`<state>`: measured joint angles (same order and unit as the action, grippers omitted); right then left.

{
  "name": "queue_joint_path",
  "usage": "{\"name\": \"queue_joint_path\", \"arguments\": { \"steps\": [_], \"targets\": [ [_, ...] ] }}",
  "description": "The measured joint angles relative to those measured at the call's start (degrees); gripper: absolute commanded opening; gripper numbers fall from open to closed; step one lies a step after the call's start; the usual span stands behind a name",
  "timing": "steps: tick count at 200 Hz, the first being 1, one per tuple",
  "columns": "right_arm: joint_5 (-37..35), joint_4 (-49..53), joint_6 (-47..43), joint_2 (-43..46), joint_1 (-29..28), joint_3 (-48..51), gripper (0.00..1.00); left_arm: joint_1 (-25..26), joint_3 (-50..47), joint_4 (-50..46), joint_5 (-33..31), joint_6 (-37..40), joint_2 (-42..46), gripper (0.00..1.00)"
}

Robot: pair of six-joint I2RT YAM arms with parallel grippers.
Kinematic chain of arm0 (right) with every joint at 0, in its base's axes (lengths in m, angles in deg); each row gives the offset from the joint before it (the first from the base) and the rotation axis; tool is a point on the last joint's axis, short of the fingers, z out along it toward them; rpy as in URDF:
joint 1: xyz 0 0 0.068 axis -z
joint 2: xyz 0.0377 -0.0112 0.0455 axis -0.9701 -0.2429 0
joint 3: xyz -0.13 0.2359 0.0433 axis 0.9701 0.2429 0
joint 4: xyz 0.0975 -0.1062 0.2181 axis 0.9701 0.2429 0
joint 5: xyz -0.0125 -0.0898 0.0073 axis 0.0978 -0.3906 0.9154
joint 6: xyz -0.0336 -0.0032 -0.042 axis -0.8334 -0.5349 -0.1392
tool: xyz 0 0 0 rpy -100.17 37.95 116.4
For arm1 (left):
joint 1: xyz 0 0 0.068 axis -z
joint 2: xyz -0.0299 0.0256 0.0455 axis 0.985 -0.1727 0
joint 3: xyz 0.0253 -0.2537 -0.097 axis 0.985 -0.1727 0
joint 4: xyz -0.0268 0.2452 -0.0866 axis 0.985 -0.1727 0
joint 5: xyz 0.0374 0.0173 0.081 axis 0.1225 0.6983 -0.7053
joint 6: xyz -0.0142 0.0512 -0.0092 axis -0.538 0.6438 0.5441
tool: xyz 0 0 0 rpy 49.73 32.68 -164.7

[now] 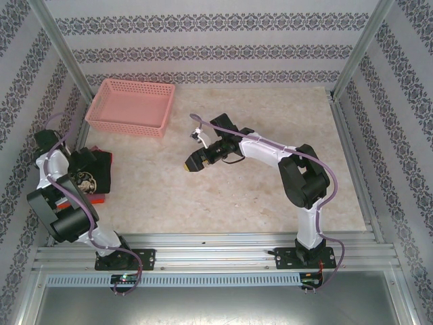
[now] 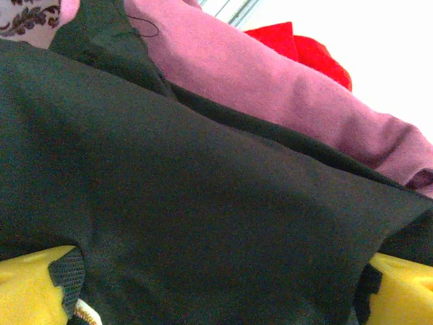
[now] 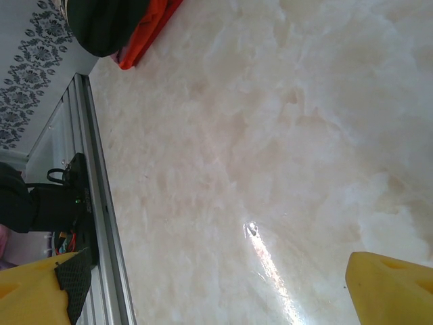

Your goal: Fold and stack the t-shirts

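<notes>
Left pincer (image 2: 216, 298) stands wide open with the black t-shirt (image 1: 98, 169) filling the space between its fingers (image 2: 27, 291), on the pile at the near left of the table (image 1: 223, 210), while the right pincer (image 1: 195, 161), equally wide and empty, hovers over bare marble near the middle. Closing from here could, I judge, bite through the black cloth into the dusty-pink t-shirt (image 2: 270, 88) lying against it and drag both, skewing the stack toward the left edge. Lesser worry: the orange t-shirt (image 1: 99, 199) peeking out at the pile's near side may be pulled out of line too.
</notes>
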<state>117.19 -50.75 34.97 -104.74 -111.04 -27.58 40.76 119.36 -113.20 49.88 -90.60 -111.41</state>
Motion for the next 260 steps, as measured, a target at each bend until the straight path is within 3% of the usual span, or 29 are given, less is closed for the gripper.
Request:
{"name": "queue_joint_path", "arguments": {
  "steps": [104, 185, 218, 260],
  "targets": [
    [-1.3, -0.7, 0.3, 1.7, 1.6, 3.5, 0.97, -3.9, -1.4, 4.5, 7.4, -2.1, -3.0, 1.00],
    [-3.4, -2.6, 0.7, 7.7, 4.5, 5.7, 0.97, -3.0, -1.5, 3.8, 8.6, -2.1, 10.1, 1.00],
    [-6.6, -4.3, 1.6, 11.1, 7.3, 7.7, 0.98, 4.5, -2.7, 4.6, 6.7, -2.1, 16.1, 1.00],
    [-14.1, -8.4, 4.5, 18.5, 12.6, 13.0, 0.98, 24.3, -9.3, 10.3, 1.3, -2.1, 21.4, 1.00]
  ]
}}
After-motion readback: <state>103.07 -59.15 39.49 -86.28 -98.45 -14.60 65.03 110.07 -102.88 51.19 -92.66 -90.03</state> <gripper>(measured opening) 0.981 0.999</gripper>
